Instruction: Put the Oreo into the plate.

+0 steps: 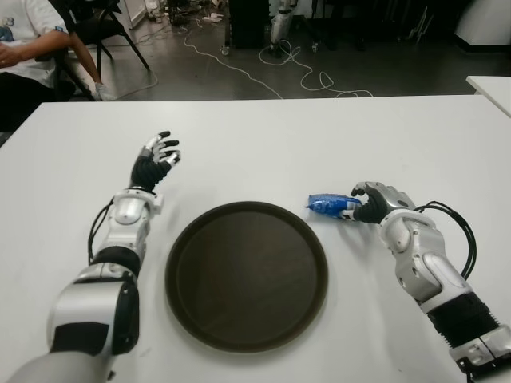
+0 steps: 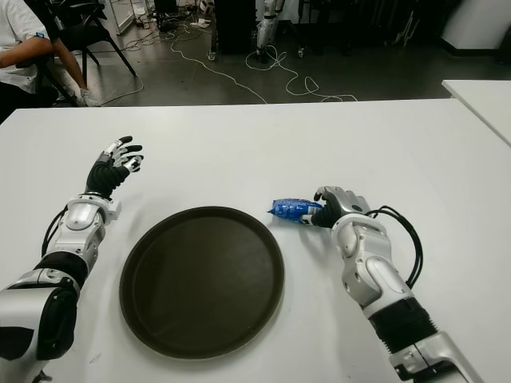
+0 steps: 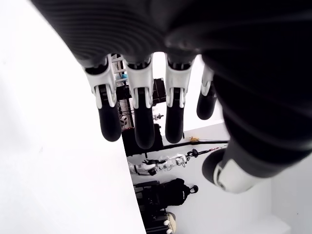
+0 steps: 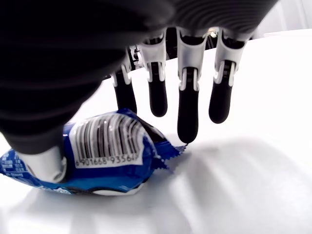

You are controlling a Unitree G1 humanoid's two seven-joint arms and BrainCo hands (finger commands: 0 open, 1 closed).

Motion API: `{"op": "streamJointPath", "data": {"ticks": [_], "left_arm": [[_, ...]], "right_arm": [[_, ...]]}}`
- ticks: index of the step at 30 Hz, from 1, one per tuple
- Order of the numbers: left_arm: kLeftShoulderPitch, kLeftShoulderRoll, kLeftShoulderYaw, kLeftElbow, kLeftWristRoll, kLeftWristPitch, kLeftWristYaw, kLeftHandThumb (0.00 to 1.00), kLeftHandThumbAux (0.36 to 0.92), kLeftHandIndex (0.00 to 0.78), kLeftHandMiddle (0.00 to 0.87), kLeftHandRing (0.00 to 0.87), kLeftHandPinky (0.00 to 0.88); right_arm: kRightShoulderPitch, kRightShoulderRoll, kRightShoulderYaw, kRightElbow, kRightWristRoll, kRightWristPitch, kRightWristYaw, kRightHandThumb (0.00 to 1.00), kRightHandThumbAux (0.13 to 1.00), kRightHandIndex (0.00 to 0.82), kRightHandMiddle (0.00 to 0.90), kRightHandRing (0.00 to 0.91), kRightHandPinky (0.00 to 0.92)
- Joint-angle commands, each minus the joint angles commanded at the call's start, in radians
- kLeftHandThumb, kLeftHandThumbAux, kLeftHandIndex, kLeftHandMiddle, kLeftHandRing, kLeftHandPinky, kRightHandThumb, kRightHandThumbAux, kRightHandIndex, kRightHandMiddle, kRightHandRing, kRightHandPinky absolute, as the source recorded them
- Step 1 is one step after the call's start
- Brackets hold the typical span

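Oreo packet point(image 1: 327, 205), right of centre, sits under our right hand point(image 1: 374, 203), fingers point(image 4: 188, 113) extended, not yet clamped. Next we close, then lift it toward the plate point(image 1: 246, 275); our left hand point(image 1: 153, 163), upper left, stays-free with fingers loosely spread.

left robot hand point(image 1: 156, 154): raised, fingers spread | right robot hand point(image 1: 369, 201): low, thumb and fingers loosely curled
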Motion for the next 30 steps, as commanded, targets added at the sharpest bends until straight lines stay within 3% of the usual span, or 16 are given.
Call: {"op": "streamJointPath", "data": {"ticks": [16, 30], "left_arm": [[0.000, 0.000, -0.001, 0.002, -0.006, -0.001, 0.000, 0.173, 0.687, 0.133, 0.215, 0.213, 0.233], [0.000, 0.003, -0.009, 0.002, 0.003, -0.007, 0.008, 0.159, 0.680, 0.129, 0.217, 0.216, 0.234]], "right_arm": [[0.013, 0.021, -0.025, 0.027, 0.024, -0.070, -0.069, 0.228, 0.541, 0.257, 0.376, 0.416, 0.383], [0.017, 0.020, -0.027, 0.057, 0.021, -0.133, -0.115, 0.210, 0.521, 0.127, 0.247, 0.294, 0.312]]}}
